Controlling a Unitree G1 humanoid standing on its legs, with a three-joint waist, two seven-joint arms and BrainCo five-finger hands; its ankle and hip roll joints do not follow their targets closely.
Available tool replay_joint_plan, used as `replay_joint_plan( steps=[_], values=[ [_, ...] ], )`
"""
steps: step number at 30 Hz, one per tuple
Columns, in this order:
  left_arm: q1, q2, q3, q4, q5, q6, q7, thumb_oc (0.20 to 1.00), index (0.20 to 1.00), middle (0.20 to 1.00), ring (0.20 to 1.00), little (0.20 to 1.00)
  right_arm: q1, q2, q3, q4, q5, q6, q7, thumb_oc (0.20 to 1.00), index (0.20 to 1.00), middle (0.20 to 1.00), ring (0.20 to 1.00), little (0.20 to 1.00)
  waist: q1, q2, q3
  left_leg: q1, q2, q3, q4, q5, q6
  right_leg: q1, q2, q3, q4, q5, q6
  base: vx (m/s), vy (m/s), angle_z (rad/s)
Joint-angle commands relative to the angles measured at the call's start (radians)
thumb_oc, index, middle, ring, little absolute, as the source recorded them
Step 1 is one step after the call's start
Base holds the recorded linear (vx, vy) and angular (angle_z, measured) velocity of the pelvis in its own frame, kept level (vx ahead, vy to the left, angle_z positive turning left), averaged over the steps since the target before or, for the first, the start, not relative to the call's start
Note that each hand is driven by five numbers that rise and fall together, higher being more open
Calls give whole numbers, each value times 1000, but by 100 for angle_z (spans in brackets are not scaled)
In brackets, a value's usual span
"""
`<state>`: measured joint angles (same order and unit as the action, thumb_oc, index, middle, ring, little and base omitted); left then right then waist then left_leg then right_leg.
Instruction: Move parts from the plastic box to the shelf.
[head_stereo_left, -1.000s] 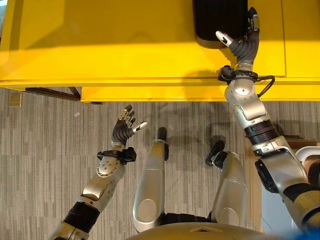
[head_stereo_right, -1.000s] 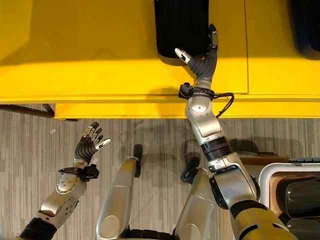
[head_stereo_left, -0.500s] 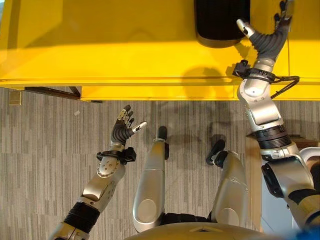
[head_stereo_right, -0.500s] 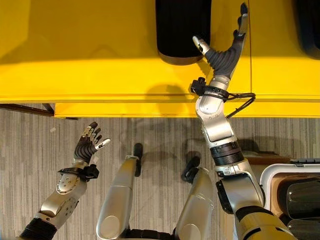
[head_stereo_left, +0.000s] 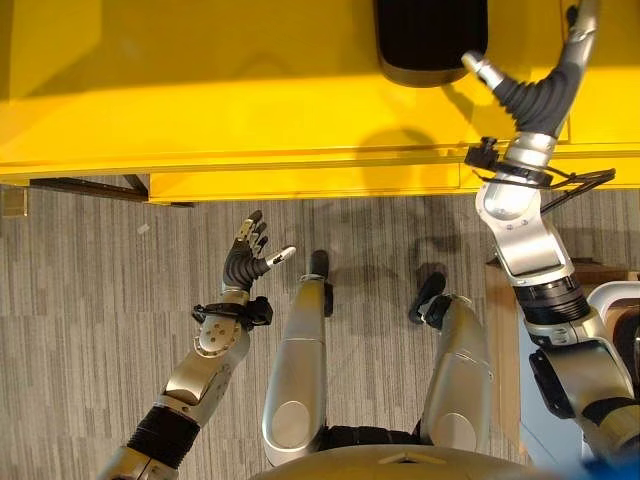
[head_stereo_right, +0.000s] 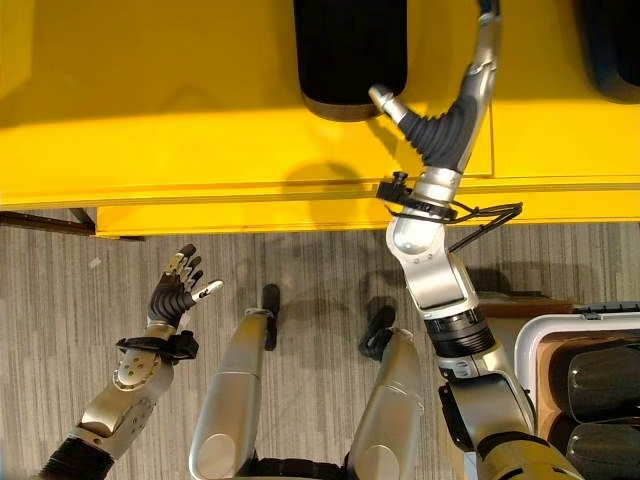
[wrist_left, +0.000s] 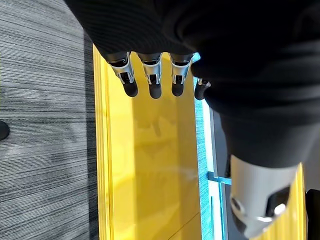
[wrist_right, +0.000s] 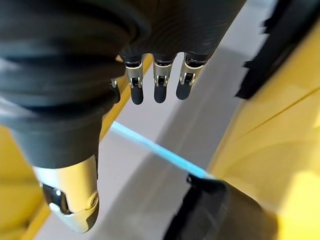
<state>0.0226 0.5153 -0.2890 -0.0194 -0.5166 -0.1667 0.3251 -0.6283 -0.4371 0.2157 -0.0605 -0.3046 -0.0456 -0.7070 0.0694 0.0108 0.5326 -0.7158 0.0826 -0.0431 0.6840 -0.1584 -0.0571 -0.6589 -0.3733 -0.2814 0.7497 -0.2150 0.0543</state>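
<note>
Black part (head_stereo_right: 350, 55) lay on the yellow shelf (head_stereo_right: 180, 110); right hand (head_stereo_right: 445, 125) stood just beside it, fingers straight and apart from it; left hand (head_stereo_left: 245, 262) hung open over the floor; more parts (head_stereo_right: 605, 385) sat in the plastic box (head_stereo_right: 530, 340).

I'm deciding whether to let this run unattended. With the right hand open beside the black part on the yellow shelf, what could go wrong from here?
1. The right hand is open, its thumb close to the black part; pulling back, it might nudge the part along the yellow shelf.
2. The part's near end sits toward the shelf's front edge, so a knock could tip it to the floor.
3. More parts wait in the plastic box low on the right; swinging back there, the arm could clip the shelf edge.
</note>
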Motion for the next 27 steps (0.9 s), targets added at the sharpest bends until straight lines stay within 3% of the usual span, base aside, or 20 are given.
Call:
replay_joint_plan(
  steps=[1, 3, 5, 6, 7, 14, 27],
  values=[
    [64, 5, 42, -112, 55, -57, 12, 1000, 1000, 1000, 1000, 1000, 19, -60, -8, -123, -133, 2, 40, 1000, 1000, 1000, 1000, 1000, -4, -11, -13, 2, 7, 21, -53, 27, 18, 101, 19, 35, 53, -110, 20, 2, 6, -5],
    [70, 1, 46, -111, 62, -54, 13, 1000, 1000, 1000, 1000, 1000, 46, -67, 2, -144, -159, 4, 60, 1000, 1000, 1000, 1000, 1000, -8, -16, -13, 18, 7, 19, -49, 5, 11, 117, 22, 42, 53, -127, 28, 37, -5, -3],
    [83, 1, 52, -118, 78, -55, 14, 1000, 1000, 1000, 1000, 1000, 116, -85, 25, -194, -229, 4, 94, 1000, 1000, 1000, 1000, 1000, -16, -21, -13, 6, 11, 23, -54, 25, 18, 106, 21, 36, 47, -109, 22, 1, 9, -5],
    [84, 0, 51, -117, 78, -54, 14, 1000, 1000, 1000, 1000, 1000, 118, -85, 26, -195, -229, 4, 95, 1000, 1000, 1000, 1000, 1000, -17, -24, -13, 20, 10, 20, -49, 3, 11, 120, 23, 44, 49, -126, 29, 0, 0, 0],
    [94, 0, 56, -124, 88, -53, 14, 1000, 1000, 1000, 1000, 1000, 152, -103, 45, -208, -290, 16, 113, 1000, 1000, 1000, 1000, 1000, -21, -25, -13, 6, 11, 23, -55, 26, 17, 106, 21, 36, 44, -105, 23, 0, 0, 0],
    [102, -1, 63, -125, 104, -55, 15, 1000, 1000, 1000, 1000, 1000, 173, -139, 128, -138, -491, 97, 181, 1000, 1000, 1000, 1000, 1000, -22, -33, -13, 8, 13, 21, -56, 25, 15, 111, 23, 35, 37, -102, 25, -10, 5, 0],
    [58, -20, 60, -83, 92, -62, 6, 1000, 1000, 1000, 1000, 1000, 4, -47, 276, 142, -604, 196, 215, 1000, 1000, 1000, 1000, 1000, 4, -29, -13, 18, 12, 19, -76, 32, 11, 119, 21, 29, 27, -95, 23, 0, 0, 0]
  ],
)
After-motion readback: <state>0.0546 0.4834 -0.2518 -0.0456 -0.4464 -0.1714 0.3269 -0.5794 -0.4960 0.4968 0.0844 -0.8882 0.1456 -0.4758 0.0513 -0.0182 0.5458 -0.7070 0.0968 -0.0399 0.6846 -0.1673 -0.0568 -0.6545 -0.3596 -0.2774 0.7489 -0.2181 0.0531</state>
